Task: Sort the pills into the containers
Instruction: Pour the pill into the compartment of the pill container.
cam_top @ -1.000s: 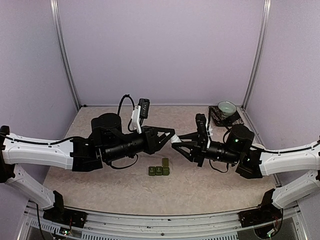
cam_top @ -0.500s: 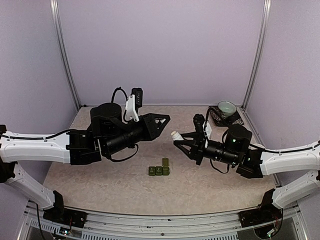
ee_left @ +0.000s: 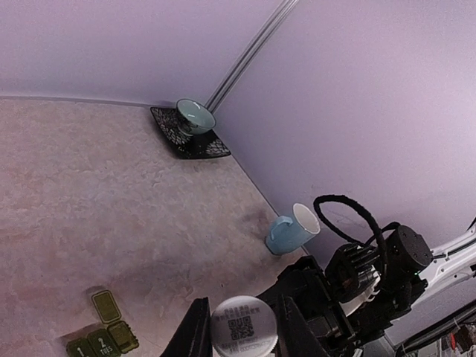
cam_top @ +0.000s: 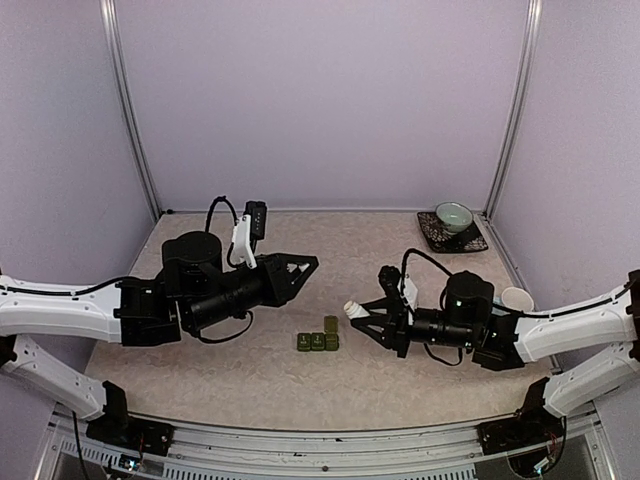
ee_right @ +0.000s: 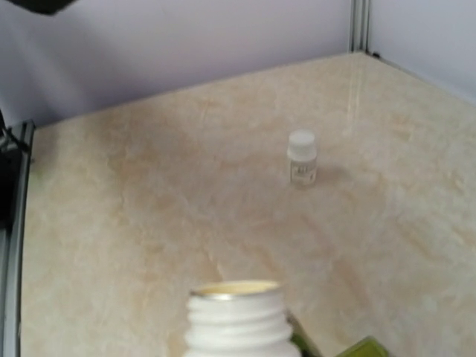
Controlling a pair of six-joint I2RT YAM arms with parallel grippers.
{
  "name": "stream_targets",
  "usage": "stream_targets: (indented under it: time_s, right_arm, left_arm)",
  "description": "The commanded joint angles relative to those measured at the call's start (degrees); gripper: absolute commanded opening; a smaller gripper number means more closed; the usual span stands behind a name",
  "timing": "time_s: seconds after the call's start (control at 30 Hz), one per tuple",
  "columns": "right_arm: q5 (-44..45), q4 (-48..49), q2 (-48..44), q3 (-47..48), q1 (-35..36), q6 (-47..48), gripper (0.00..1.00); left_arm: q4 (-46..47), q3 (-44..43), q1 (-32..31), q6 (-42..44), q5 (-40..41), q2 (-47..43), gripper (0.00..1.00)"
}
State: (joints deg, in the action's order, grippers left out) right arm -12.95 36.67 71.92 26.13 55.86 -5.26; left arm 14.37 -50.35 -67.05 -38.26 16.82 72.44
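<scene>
The containers are a dark green strip of three compartments on the table's middle, with one lid standing open; they also show in the left wrist view and at the bottom edge of the right wrist view. My right gripper is shut on a white pill bottle with its neck uncapped, held just right of the strip. My left gripper is shut on the white bottle cap, up and left of the strip. No loose pills show.
A small capped white bottle stands on the table in the right wrist view. A green bowl on a dark saucer sits at the back right corner. A pale blue mug stands near the right wall.
The two grippers have come apart. My left arm drew back left with the cap. My right arm moved down and nearer with the open bottle, close beside the containers.
</scene>
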Motion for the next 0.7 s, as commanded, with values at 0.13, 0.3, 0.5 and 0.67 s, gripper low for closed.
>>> stream_targets:
  time_s: [0.13,0.3,0.5,0.67]
  right_arm:
    - [-1.4,-1.3,6.8,0.3,0.4,1.5,0.0]
    - [-1.9,-3.6,11.3,2.7,0.4,2.1,0.0]
    - [-2.3,-7.8,16.9,7.0,-0.5,4.0,0.0]
    - [-2.9,-12.1,20.5,10.9,-1.3,5.8,0.0]
  left_arm:
    - [-0.8,4.9,0.2,1.8,0.0,-3.9,0.18]
    - [-0.9,6.4,0.3,2.7,0.6,-5.4,0.18]
    - [-1.0,7.8,0.3,3.6,0.8,-6.9,0.18]
    - [-1.1,8.9,0.6,3.9,1.1,-8.4,0.17]
